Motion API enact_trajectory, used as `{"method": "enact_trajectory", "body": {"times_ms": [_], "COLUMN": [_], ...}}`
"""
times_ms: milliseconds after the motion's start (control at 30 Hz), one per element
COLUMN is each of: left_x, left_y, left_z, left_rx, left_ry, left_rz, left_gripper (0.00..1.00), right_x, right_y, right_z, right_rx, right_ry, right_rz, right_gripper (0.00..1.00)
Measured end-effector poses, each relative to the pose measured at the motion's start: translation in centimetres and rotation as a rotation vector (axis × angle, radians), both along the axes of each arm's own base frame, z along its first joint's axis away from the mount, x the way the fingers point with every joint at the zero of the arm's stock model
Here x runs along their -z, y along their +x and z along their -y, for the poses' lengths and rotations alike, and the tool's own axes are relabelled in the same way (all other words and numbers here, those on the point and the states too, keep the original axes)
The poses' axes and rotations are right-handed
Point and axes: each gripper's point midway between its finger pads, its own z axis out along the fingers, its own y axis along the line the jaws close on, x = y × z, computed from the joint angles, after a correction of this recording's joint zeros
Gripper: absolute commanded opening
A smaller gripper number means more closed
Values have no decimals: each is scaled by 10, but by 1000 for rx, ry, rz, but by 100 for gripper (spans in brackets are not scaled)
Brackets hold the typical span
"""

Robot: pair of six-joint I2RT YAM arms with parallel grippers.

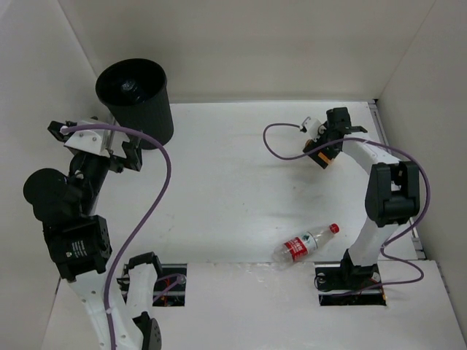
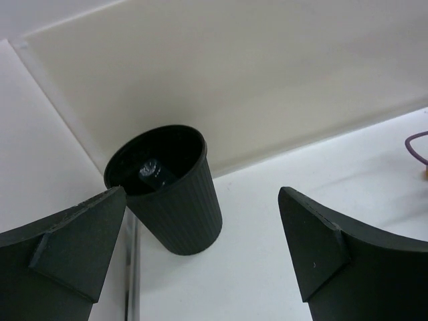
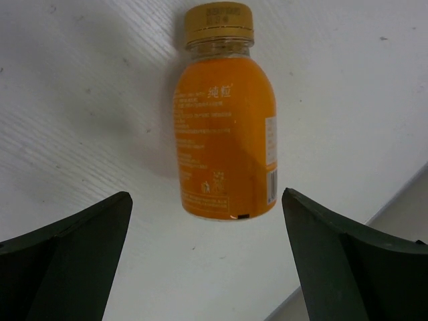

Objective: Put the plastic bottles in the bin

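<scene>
Left gripper (image 1: 93, 144): jaws spread wide, holding nothing, hovering just beside the tall round black plastic bin (image 1: 135, 98) at the far-left corner of the white worktop (image 1: 233, 182). Something shiny sits inside the bin; can't tell what. Right gripper (image 3: 206, 194): jaws spread, over the short orange plastic bottle (image 3: 224, 127) lying on its side towards the far-right corner, not touching it. Clear plastic bottle with red label (image 1: 306, 244) lies on its side near the near edge, well apart from both.

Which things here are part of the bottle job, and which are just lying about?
Job: bin; red-label bottle; orange bottle; glinting object inside the bin, possibly a bottle.
Not the job: purple cable; white walls.
</scene>
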Motion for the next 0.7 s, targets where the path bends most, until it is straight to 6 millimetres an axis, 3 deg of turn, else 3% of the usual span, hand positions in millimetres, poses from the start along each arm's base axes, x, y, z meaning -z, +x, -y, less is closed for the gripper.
{"method": "enact_trajectory", "body": {"times_ms": [167, 467, 600, 700], "left_x": [2, 4, 32, 70], "left_y": [-8, -11, 8, 33], "left_z": [0, 0, -6, -12], "left_rx": [-8, -10, -10, -4], "left_ry": [1, 5, -25, -70], "left_rz": [-4, 4, -72, -184], "left_gripper": [100, 100, 100, 100], "right_x": [19, 27, 27, 26], "right_y": [1, 7, 7, 6], "right_z": [3, 4, 4, 0], "right_rx": [-30, -38, -27, -3], "right_ry": [-34, -46, -42, -21], "right_rz": [-37, -34, -33, -34], "right_gripper": [97, 44, 15, 6]}}
